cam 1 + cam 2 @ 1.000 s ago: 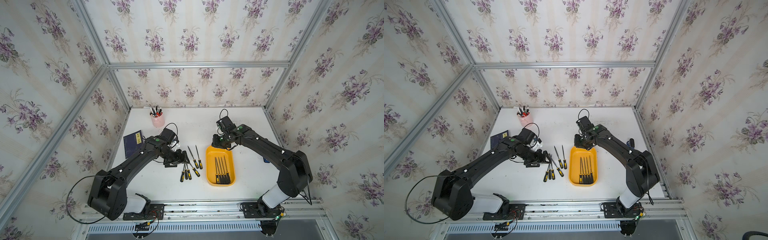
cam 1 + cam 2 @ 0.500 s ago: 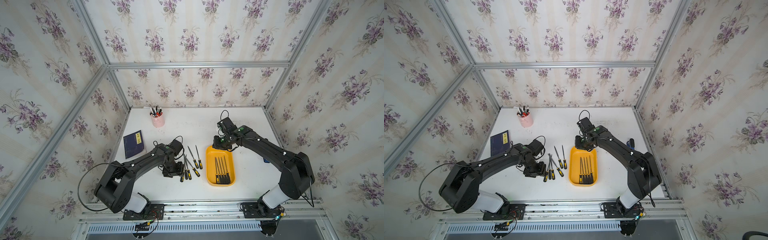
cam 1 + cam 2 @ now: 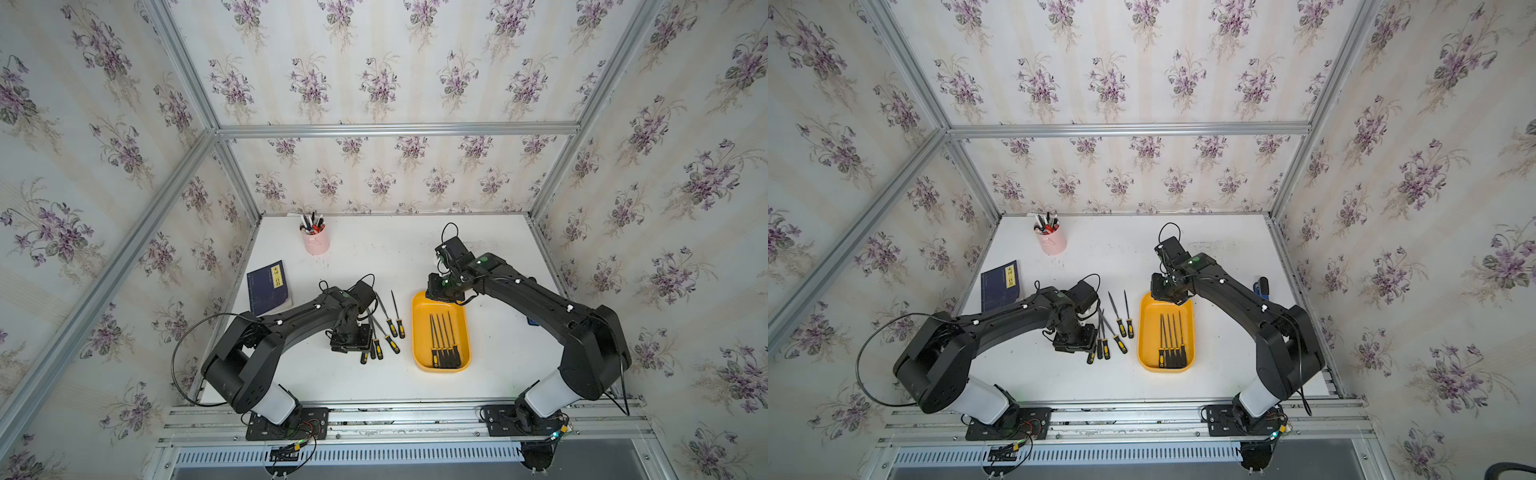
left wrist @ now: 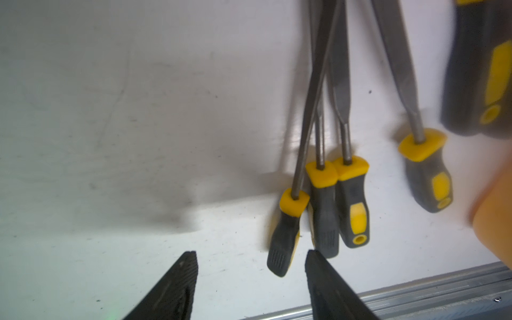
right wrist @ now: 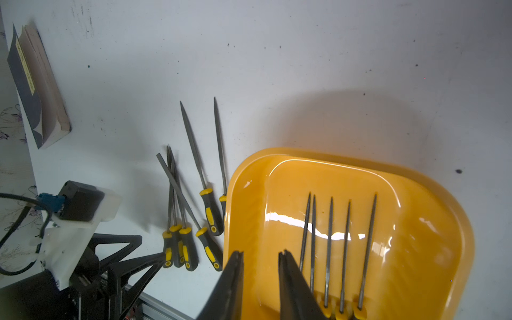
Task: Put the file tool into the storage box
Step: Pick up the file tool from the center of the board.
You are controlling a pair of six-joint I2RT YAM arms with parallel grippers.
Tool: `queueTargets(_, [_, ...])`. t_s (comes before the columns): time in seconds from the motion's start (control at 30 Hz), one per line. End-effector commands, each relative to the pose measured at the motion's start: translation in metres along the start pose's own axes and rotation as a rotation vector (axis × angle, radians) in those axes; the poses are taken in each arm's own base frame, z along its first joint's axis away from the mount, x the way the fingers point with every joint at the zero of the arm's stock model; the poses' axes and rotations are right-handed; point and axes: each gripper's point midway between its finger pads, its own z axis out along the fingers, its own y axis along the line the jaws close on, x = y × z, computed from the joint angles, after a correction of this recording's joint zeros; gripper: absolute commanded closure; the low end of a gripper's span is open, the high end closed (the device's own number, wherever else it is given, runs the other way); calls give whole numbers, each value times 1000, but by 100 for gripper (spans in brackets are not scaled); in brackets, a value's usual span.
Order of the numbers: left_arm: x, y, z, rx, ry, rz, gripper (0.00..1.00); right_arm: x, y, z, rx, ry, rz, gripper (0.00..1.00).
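We see the shallow orange-yellow plastic storage box (image 3: 419,328) lying on the white tabletop (image 3: 374,257) on the right arm's side. Its long sides run from the front rail toward the back wall. Five slim metal files (image 3: 442,336) lie side by side inside it, handles toward the front.

Just beside the box, on its left, six loose black-and-yellow-handled files (image 5: 185,243) lie on the table. The two nearest the box lie apart from the rest. Three are bunched with their handles touching, and one flat file slants across the shafts of that bunch.

The left gripper (image 4: 250,256) is down at the handle end of the bunch, its jaws spread wide. In the left wrist view the outermost handle (image 4: 288,221) shows its butt between the fingertips, close to one finger. We see nothing pinched, and we cannot tell whether that finger touches it.

The right gripper (image 5: 260,253) hovers over the far end of the box, its jaws parted only narrowly with nothing between them.

A pink cup of pens (image 3: 316,245) stands toward the back left. A dark blue book (image 3: 266,289) lies flat by the left wall.
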Motion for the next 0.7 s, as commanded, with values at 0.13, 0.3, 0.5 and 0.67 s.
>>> queueTargets(0.13, [4, 3, 10, -59, 25, 26, 39, 0, 1, 0, -8, -5, -2, 73])
queueTargets(0.3, [5, 3, 17, -72, 29, 18, 40, 0, 1, 1, -5, -4, -3, 73])
queueTargets(0.5, [2, 9, 26, -120, 28, 5, 57, 0, 1, 0, -7, -4, -3, 73])
queueTargets(0.67, [0, 13, 26, -138, 16, 12, 73, 2, 0, -1, -9, -5, -3, 73])
